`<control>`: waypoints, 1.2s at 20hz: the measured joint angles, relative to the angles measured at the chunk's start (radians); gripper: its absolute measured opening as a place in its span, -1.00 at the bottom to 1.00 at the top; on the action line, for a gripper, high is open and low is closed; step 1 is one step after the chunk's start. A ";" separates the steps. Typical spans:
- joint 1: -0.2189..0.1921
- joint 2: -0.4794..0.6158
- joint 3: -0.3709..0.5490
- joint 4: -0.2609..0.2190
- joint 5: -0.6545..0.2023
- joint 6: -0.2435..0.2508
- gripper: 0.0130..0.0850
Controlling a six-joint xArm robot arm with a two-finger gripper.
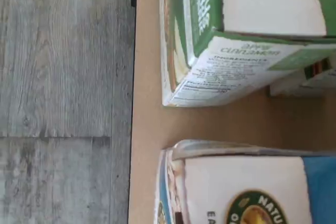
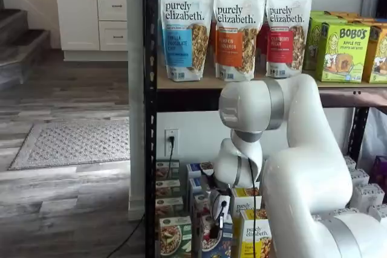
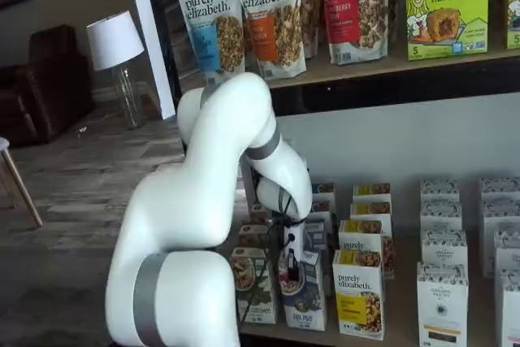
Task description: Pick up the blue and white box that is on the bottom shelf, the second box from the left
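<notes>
The blue and white box (image 3: pixel 305 302) stands at the front of the bottom shelf (image 3: pixel 402 318), between a green-and-white carton (image 3: pixel 252 286) and a yellow-and-white carton (image 3: pixel 359 294). It also shows in a shelf view (image 2: pixel 213 243). In the wrist view the blue and white box (image 1: pixel 247 187) has a green oval logo and sits beside the green-and-white carton (image 1: pixel 236 35) on the tan shelf board (image 1: pixel 147 129). My gripper (image 3: pixel 291 264) is down at the blue and white box's front, and it shows in both shelf views (image 2: pixel 215 225). Its black fingers show no clear gap.
More rows of small cartons (image 3: pixel 443 241) stand behind and to the right on the bottom shelf. Granola bags (image 2: pixel 233 28) and green boxes (image 2: pixel 338 49) fill the upper tier. A black rack post (image 2: pixel 150 119) stands at the left. Grey wood floor (image 1: pixel 63 77) lies beyond the shelf edge.
</notes>
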State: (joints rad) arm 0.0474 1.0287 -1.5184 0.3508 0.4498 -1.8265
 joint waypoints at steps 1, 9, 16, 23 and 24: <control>0.000 -0.003 0.003 0.001 0.003 -0.001 -0.11; 0.006 -0.066 0.097 0.030 -0.023 -0.026 -0.11; 0.020 -0.165 0.247 0.082 -0.069 -0.069 -0.11; 0.044 -0.295 0.428 0.164 -0.125 -0.131 -0.11; 0.046 -0.312 0.449 0.171 -0.129 -0.135 -0.11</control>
State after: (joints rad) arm 0.0934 0.7170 -1.0692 0.5217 0.3207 -1.9618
